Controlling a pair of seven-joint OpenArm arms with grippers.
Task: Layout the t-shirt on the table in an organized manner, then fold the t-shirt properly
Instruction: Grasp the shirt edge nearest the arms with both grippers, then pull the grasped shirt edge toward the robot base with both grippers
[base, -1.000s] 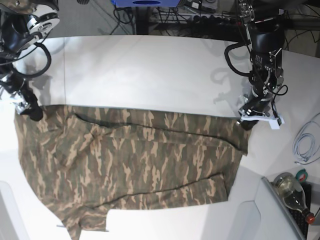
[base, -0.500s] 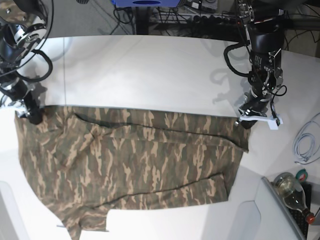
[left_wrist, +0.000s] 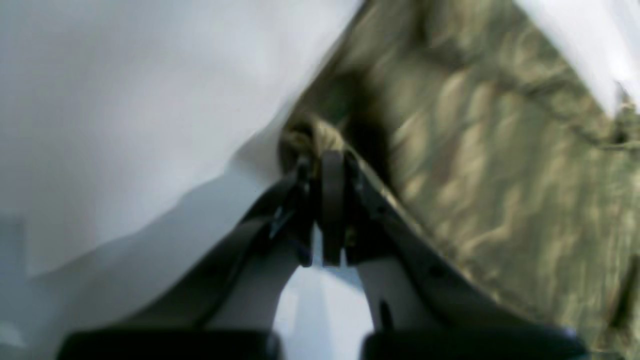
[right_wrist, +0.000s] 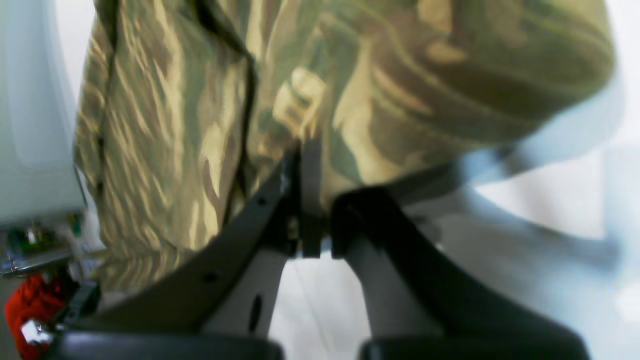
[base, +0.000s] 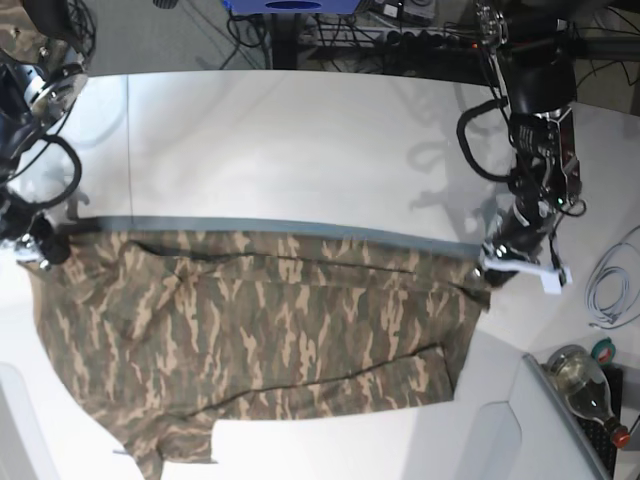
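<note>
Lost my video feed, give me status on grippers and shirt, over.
Left gripper shut on shirt corner. Right gripper shut on opposite corner. Far edge lifted off table, rest flat. Nothing in the way.

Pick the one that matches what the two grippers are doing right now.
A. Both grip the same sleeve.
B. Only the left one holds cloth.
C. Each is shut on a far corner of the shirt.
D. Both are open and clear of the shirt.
C: the left gripper and the right gripper are each shut on camouflage cloth, at opposite ends of the far edge of the t-shirt.
</note>
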